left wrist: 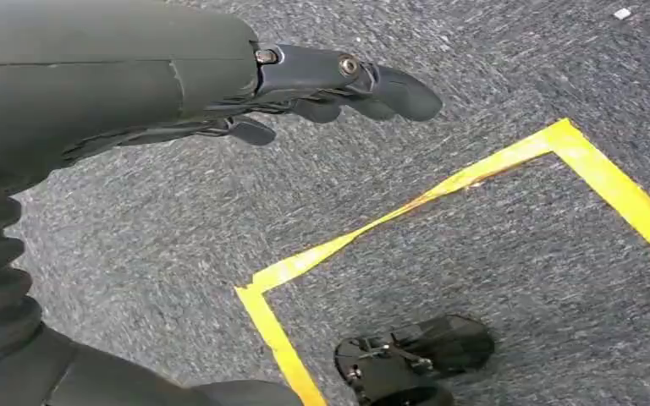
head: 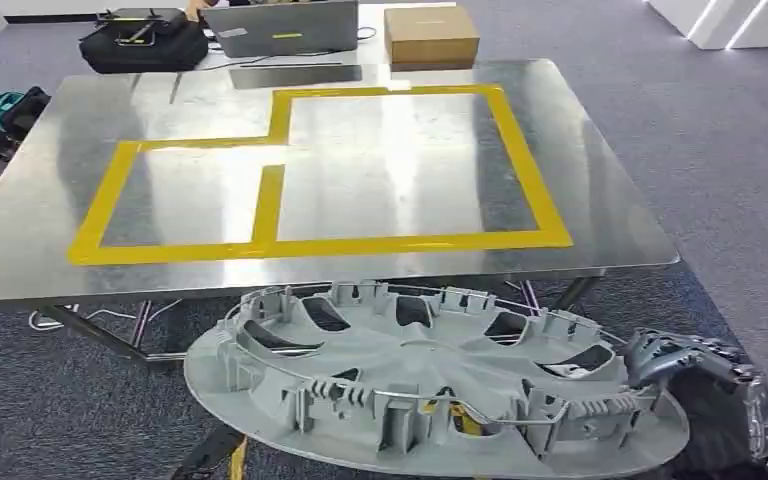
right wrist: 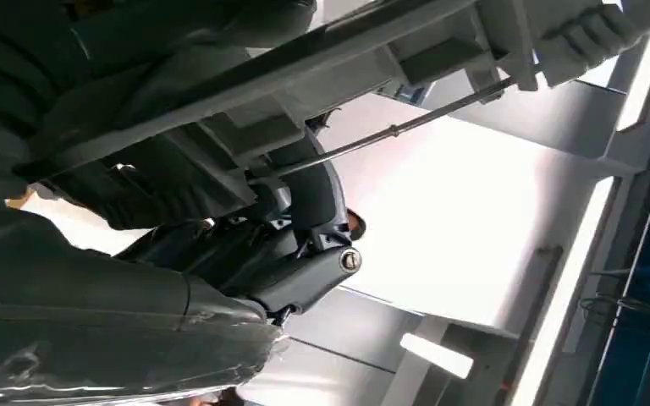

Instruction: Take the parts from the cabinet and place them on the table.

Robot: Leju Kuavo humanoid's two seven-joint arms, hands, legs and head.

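A large round grey plastic wheel cover [head: 410, 390], ribbed side up, hangs level in front of the steel table [head: 80, 130], below its near edge. My right hand [head: 695, 375] grips the cover's right rim; in the right wrist view the fingers [right wrist: 305, 203] curl around the cover's rib [right wrist: 245, 135] and wire ring. My left hand [left wrist: 305, 85] hangs over the carpet with its fingers stretched out and holds nothing. On the tabletop a yellow tape outline [head: 520, 160] marks two joined rectangles.
Behind the table stand a cardboard box [head: 430, 35], a grey laptop [head: 280, 28] and a black case [head: 142, 42]. A dark bag [head: 5, 112] lies at the left. Yellow tape [left wrist: 440, 194] marks the grey carpet under my left hand.
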